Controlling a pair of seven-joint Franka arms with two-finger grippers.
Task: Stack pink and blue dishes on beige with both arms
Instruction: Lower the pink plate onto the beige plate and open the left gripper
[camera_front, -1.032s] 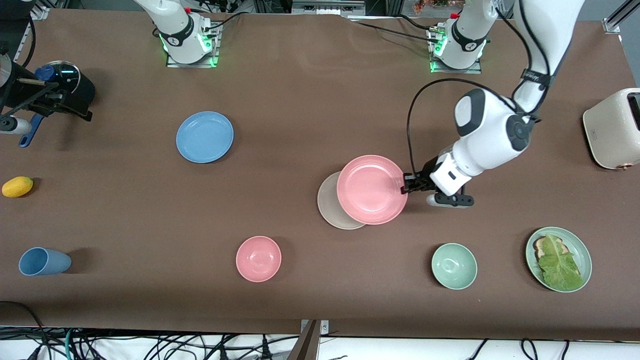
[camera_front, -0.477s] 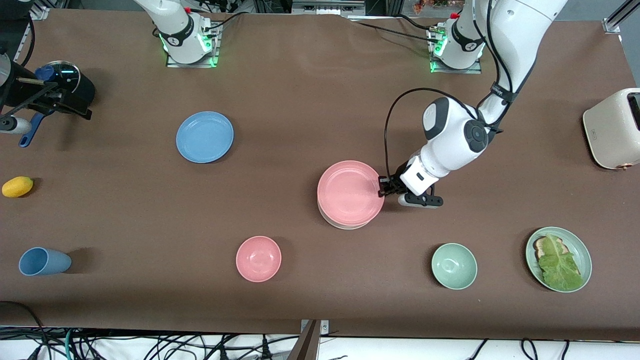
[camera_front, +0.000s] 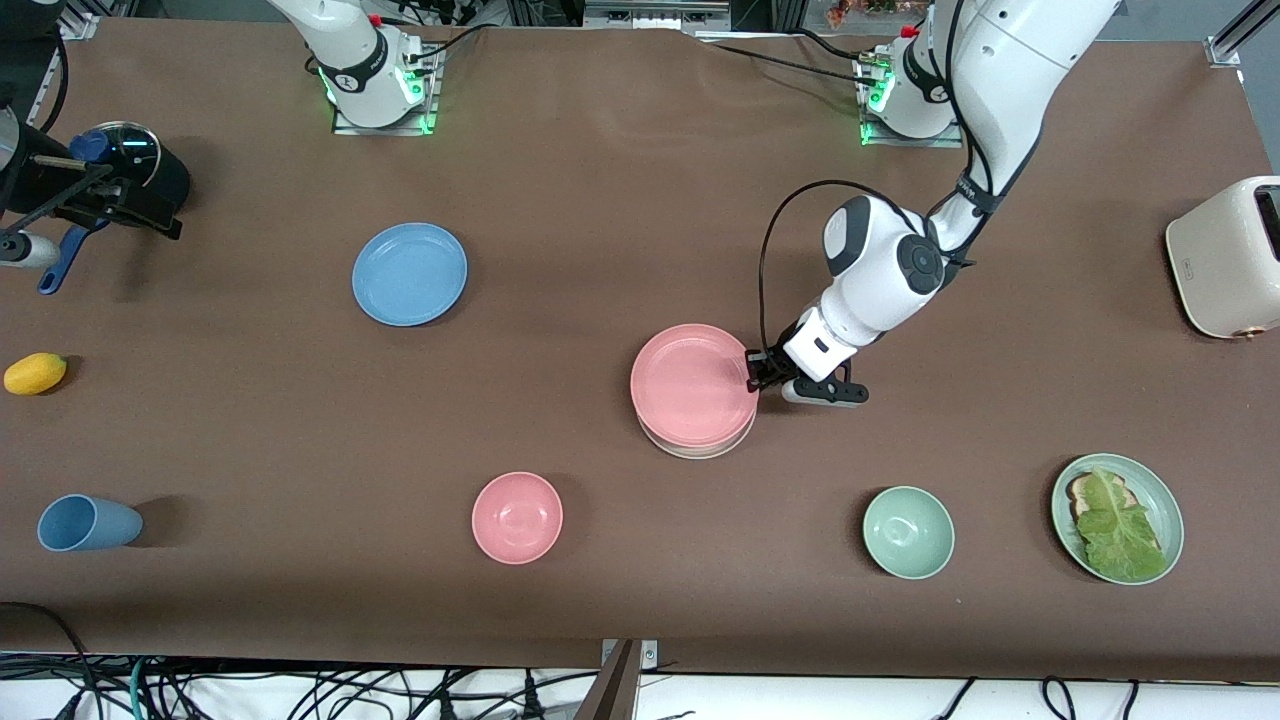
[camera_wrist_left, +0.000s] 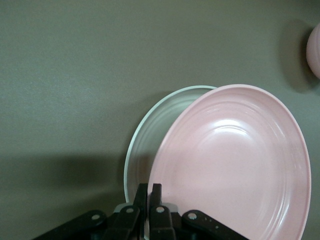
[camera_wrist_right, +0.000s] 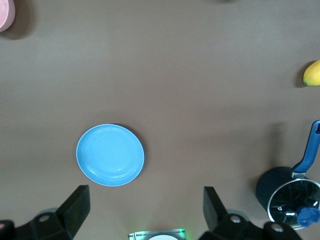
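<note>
Pink plate now carried over beige plate by left hand clamped on rim, tilted—early release cd land it off-centre; right hand waits open above blue plate.

- A long table covered in a brown matte sheet fills nearly the whole scene; light falls evenly and the shadows on it are soft.
- Along the table's edge nearest the front camera, a tangle of black cables lies over a pale floor.
- A metal bracket juts out at the middle of that edge.
- At the corner by the left arm's base, a strip of aluminium framing shows.
- Green lights glow on the mounting plates along the robots' edge.
</note>
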